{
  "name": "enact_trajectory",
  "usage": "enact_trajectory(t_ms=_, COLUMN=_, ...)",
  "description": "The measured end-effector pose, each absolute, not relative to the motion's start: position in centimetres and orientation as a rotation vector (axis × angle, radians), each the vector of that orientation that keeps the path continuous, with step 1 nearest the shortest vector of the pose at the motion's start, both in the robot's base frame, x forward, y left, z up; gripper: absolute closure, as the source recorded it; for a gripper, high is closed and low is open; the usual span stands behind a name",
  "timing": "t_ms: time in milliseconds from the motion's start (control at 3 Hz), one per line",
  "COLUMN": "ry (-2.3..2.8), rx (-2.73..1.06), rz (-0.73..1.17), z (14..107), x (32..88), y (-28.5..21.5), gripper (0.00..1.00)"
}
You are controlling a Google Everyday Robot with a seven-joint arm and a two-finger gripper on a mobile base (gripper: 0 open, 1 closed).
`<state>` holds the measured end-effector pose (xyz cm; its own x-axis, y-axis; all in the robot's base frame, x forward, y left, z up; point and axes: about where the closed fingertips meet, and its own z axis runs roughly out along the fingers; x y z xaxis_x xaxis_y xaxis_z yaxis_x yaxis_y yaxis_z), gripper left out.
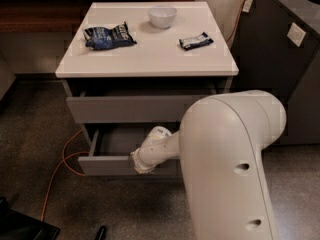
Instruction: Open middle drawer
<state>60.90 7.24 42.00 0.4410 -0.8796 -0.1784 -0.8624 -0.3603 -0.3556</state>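
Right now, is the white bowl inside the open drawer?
No, the bowl sits on the cabinet top, while the gripper is down at the pulled-out middle drawer's front edge.

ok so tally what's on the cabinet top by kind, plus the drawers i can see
bowl: 1
chip bag: 1
snack bar: 1
drawers in view: 2, the upper drawer and the pulled-out middle drawer
total: 5
the gripper sits at the middle drawer's front edge
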Motion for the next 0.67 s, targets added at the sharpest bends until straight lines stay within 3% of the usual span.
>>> enact_trajectory(t_ms=667, ry=1.452, rx=-2.312, rz=-0.035, z=42.1, x=59.4, y=7.5, gripper=1.0)
